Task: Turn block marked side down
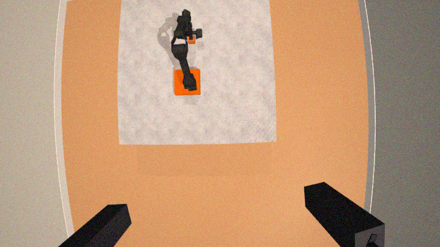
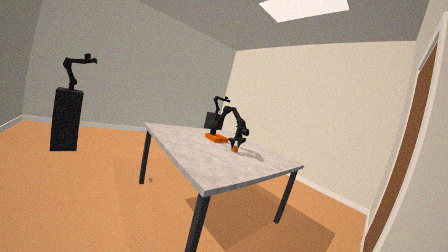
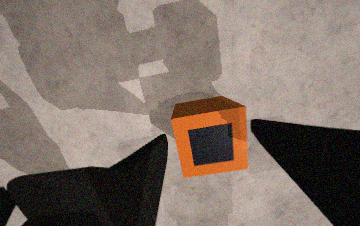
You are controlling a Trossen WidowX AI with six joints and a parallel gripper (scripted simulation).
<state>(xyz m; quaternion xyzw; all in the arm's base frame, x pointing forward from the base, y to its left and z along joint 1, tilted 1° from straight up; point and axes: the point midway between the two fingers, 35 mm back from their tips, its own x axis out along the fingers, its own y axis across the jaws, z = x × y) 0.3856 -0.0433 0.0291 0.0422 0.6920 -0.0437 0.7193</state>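
Observation:
The orange block [image 1: 192, 41] [image 2: 234, 149] [image 3: 241, 161] sits on the grey-white table [image 1: 233, 102] [image 2: 204, 173]. Its dark square mark [image 3: 212, 145] faces up towards the wrist camera. My gripper [image 2: 235, 146] [image 3: 207, 132] points down over the block and is open. In the wrist view one finger is left of the block and the other right of it, with a narrow gap on each side. In the top view the arm hides part of the block and the fingertips.
The arm's orange base plate [image 1: 178, 90] [image 2: 210, 137] is on the table near the block. The arm's shadow [image 1: 164, 39] [image 3: 75, 55] falls across the table beside the block. Other black arms on dark pedestals [image 2: 66, 120] [image 2: 210, 120] stand off the table.

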